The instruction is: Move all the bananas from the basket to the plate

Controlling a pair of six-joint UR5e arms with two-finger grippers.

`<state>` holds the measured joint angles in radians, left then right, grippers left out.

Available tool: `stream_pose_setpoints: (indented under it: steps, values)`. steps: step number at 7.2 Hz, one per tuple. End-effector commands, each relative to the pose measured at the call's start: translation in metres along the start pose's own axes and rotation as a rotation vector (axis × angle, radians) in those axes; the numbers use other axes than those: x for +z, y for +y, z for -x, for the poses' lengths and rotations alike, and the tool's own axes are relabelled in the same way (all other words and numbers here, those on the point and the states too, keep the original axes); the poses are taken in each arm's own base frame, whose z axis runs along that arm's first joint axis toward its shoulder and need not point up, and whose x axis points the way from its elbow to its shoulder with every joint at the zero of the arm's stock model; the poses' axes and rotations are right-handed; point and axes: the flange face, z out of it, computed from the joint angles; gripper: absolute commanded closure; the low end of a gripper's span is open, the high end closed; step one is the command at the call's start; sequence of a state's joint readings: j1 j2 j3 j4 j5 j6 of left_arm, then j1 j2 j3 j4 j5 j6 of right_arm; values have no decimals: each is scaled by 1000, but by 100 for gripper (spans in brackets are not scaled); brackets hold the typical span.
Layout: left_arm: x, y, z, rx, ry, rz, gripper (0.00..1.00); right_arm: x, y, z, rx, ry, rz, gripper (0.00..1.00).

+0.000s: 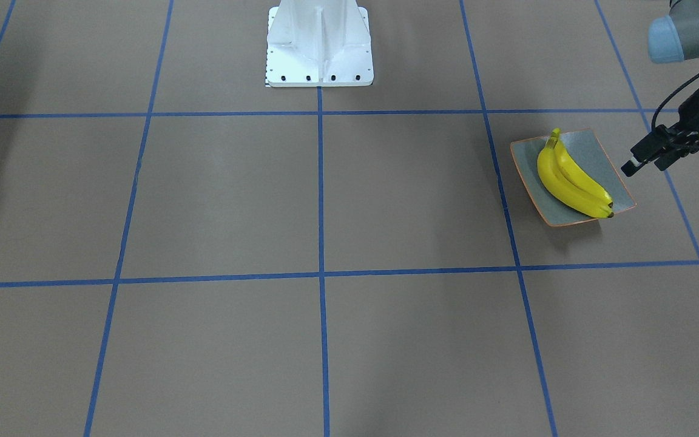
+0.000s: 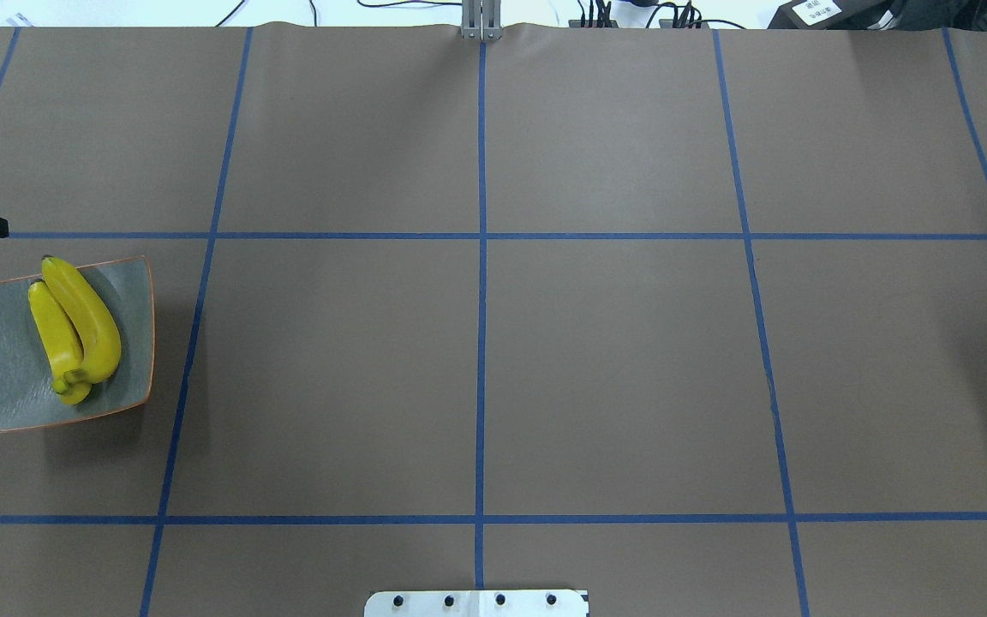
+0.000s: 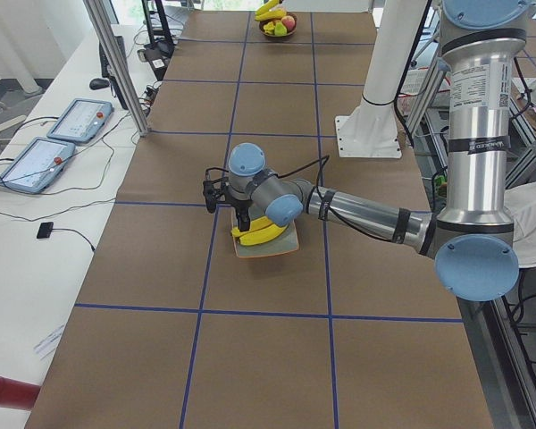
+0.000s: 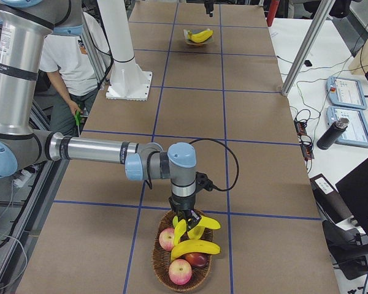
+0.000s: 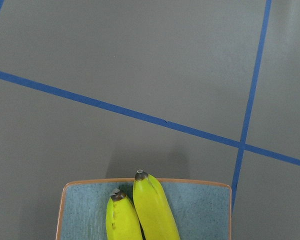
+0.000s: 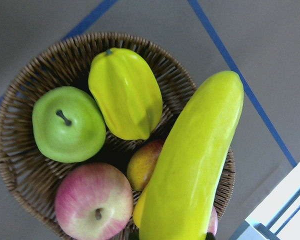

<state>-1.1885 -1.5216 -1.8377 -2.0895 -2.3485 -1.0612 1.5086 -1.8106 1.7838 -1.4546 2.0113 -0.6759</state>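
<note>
The right hand [image 4: 185,215] seems to be picking a banana [image 6: 190,165] from the basket [image 6: 20,165], grip impossible to tell; the left hand [image 1: 645,165] is hanging open beside the plate [image 1: 595,152]. Next: a clean lift.

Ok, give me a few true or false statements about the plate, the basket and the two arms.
1. Two glossy yellow bananas lie on the squarish grey-green plate. True.
2. The round woven wicker basket holds only bananas. False: apples lie in it too.
3. The left gripper grips a banana. False: it is beside the plate, holding nothing.
4. The right gripper is over the basket. True.
</note>
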Motion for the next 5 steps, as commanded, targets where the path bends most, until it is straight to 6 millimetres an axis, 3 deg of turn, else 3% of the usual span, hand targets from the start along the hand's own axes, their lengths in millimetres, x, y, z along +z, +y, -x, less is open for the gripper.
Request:
stream_pose_setpoints:
  steps: [1, 2, 3, 5]
  values:
    - [-4, -10, -37, -82, 42, -11, 0, -36, -46, -3, 88, -45, -100, 100]
    - [-6, -12, -63, -120, 80, 15, 0, -56, -68, 2, 133, -86, -170, 100]
    - [-6, -12, -106, -177, 125, 50, 0, -74, -106, 13, 200, -203, -254, 100]
    - [5, 2, -181, -250, 173, 104, 0, -105, -192, 64, 302, -353, -297, 100]
